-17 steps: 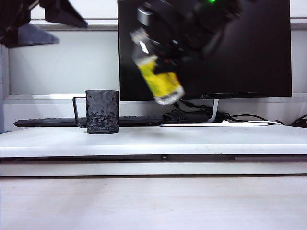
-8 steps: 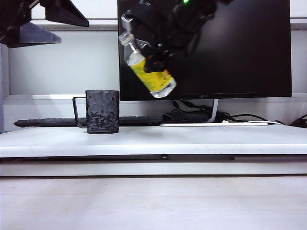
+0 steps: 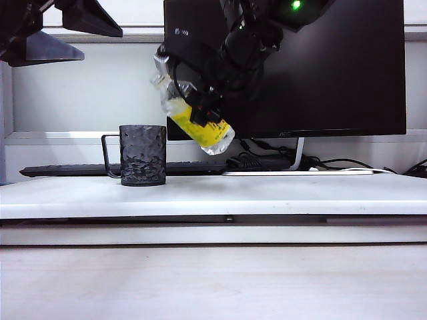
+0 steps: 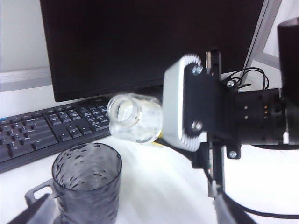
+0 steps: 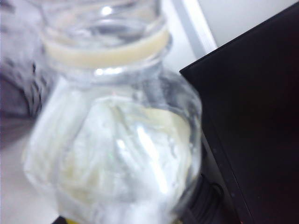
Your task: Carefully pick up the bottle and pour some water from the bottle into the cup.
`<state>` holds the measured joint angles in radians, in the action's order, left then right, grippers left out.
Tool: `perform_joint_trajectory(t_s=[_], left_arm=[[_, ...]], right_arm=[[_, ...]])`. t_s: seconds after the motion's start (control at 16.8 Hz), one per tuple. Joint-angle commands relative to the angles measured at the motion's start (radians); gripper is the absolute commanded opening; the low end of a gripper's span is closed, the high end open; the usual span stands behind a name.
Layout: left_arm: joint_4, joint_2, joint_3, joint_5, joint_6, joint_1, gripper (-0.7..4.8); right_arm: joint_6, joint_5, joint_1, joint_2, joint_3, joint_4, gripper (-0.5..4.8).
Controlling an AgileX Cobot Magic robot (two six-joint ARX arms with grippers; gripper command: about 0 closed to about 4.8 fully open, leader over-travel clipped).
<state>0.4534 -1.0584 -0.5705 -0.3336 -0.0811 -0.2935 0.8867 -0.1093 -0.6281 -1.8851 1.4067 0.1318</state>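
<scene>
The bottle (image 3: 193, 113), clear with a yellow label, hangs tilted in the air, and my right gripper (image 3: 215, 93) is shut on its middle. Its open neck (image 3: 160, 67) points up and to the left, above and just right of the cup (image 3: 143, 155). The dark dimpled cup stands upright on the white shelf, handle to the left. No stream of water leaves the mouth (image 4: 125, 109). The bottle (image 5: 117, 154) fills the right wrist view, blurred. My left gripper (image 4: 128, 215) is open and high at the upper left (image 3: 63, 33), looking down on the cup (image 4: 86, 186).
A black monitor (image 3: 333, 67) stands behind the bottle, with a keyboard (image 3: 73, 170) and cables (image 3: 267, 160) at its foot. The white shelf (image 3: 267, 193) ends in a front edge above a lower tabletop (image 3: 213, 280). The right arm's wrist (image 4: 196, 112) shows close in the left wrist view.
My right gripper has carried the bottle left and down toward the cup, and the neck now reaches past the monitor's left edge. The left gripper and the cup have stayed still.
</scene>
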Motion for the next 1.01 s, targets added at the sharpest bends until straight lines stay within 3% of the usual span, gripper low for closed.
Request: perform_joint_trajectory(t_s=[0.06, 0.36, 1.01], left_arm=[[0.013, 0.002, -0.003, -0.007, 0.003, 0.002, 4.79], [0.027, -0.045, -0.003, -0.008, 0.021, 0.002, 4.79], [0.009, -0.049, -0.003, -0.036, 0.021, 0.001, 4.79]], right_arm=[[0.062, -0.028, -0.005, 0.0, 0.014, 0.083, 2.11], [0.209, -0.032, -0.005, -0.011, 0.014, 0.112, 2.11], [0.39, -0.051, -0.003, -0.061, 0.014, 0.241, 2.11]])
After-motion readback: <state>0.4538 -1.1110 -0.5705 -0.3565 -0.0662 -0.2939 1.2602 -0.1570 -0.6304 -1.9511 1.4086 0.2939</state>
